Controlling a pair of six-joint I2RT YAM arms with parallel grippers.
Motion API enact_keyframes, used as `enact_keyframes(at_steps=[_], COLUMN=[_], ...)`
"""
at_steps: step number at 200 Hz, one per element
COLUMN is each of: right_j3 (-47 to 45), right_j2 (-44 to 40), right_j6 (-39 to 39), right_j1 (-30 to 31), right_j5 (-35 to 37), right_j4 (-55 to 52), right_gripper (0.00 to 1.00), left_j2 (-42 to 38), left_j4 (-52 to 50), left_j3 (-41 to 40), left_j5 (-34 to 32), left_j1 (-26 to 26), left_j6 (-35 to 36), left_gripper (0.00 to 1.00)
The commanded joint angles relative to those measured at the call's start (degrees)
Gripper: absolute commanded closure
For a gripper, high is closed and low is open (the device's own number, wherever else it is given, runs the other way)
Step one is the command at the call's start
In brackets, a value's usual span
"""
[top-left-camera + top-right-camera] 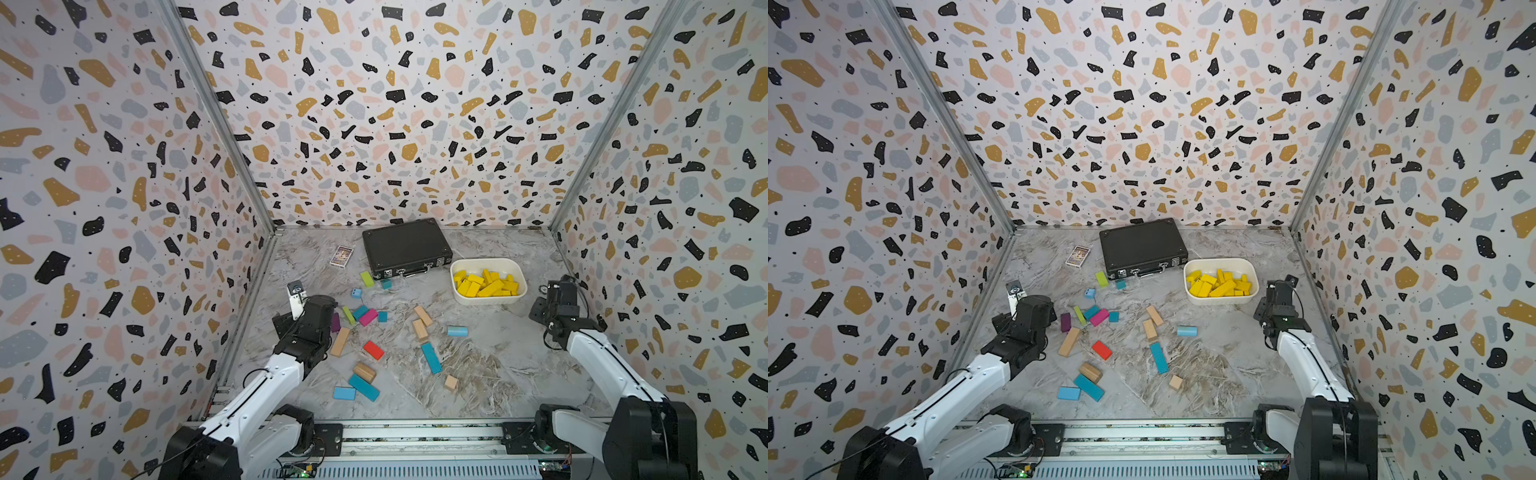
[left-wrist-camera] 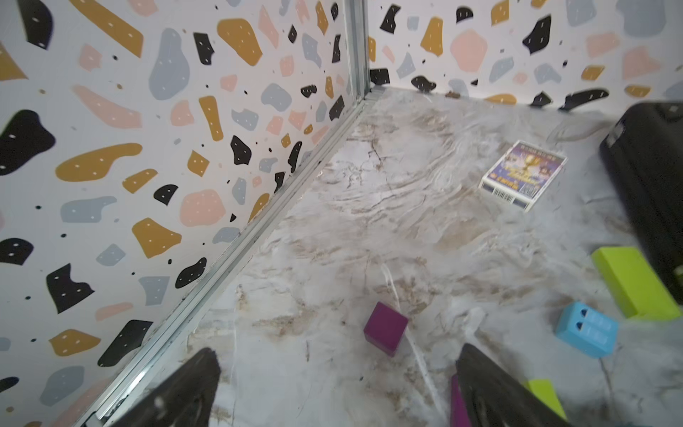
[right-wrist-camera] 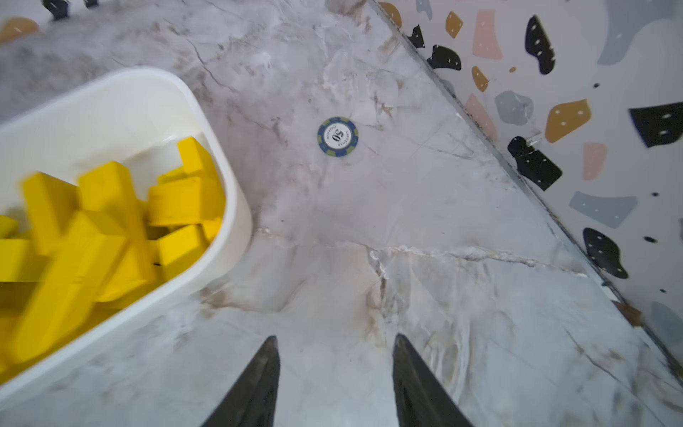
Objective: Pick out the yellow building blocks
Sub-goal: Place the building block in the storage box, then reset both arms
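- Edges first: patterned walls close three sides of the table (image 1: 511, 374), and a metal rail (image 1: 415, 434) with both arm bases runs along the near side.
- On the left, the left wall (image 2: 148, 166) meets the marble at a metal strip. A bare lane lies between that strip and the purple cube (image 2: 386, 329).
- At the back, the case (image 1: 405, 247) lies close to the rear wall, with the card box (image 1: 341, 255) just beside it on the left.
- On the right, the bin (image 1: 457, 266) stands just beside the case's near right corner. The marble between it and the right wall (image 3: 554, 111) is bare but for one chip (image 3: 337, 136).
- Loose coloured and tan blocks crowd the middle, left of centre. The near right part of the table is open floor.
- Yellow blocks (image 1: 486, 284): both top views show them piled in the bin, bars leaning across cubes. In the right wrist view the pile is blurred.
- Left claw (image 2: 340, 392): jaws spread wide, holding nothing, low over marble near the left wall. The purple cube sits beyond the tips, apart from both. A lime bar (image 2: 635, 284) and a blue block (image 2: 587, 332) lie off to one side.
- Right claw (image 3: 338, 380): jaws partly spread, holding nothing, over bare marble just beside the bin's right end. The tips are clear of the rim, and the chip lies ahead, well apart.
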Motion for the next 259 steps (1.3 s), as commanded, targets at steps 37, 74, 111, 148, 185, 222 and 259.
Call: enact_keyframes(at_steps=[37,74,111,148,185,222,259], right_j3=[-2.7,-16.6,-11.1,-11.6,-11.3,-11.3,-11.2], right_j2=[16.2,19.9,18.2,19.3,19.0,19.2,19.2], right_j6=[-15.1,-15.9,-15.8,-15.9,-15.8,-15.9,-15.9], right_j1=[0.2,0.5,0.4,0.4,0.4,0.4,0.4], right_j5=[-8.3,-9.6,-10.5,-10.8,-10.6,-10.6,-10.5], right_j4=[37.4,67.3,53.3,56.3,55.0,55.2,55.2], right_gripper=[0.55,0.37,0.27,0.23,0.21,0.15,0.0], left_j2=[9.8,19.3,22.8,23.5,24.4,25.6,24.7], left_j4=[24.9,41.0,55.4,52.9,55.3,53.3,54.2], left_j3=[-1.7,-5.1,-12.6,-10.5,-11.1,-9.4,-10.3], left_j5=[16.0,23.9,24.0,22.8,22.7,25.9,26.0], left_j1=[7.1,8.9,11.3,11.1,11.2,13.1,13.1], left_j6=[13.5,23.3,20.2,19.9,19.9,19.0,19.0], left_gripper=[0.0,0.0,0.0,0.0,0.0,0.0,0.0])
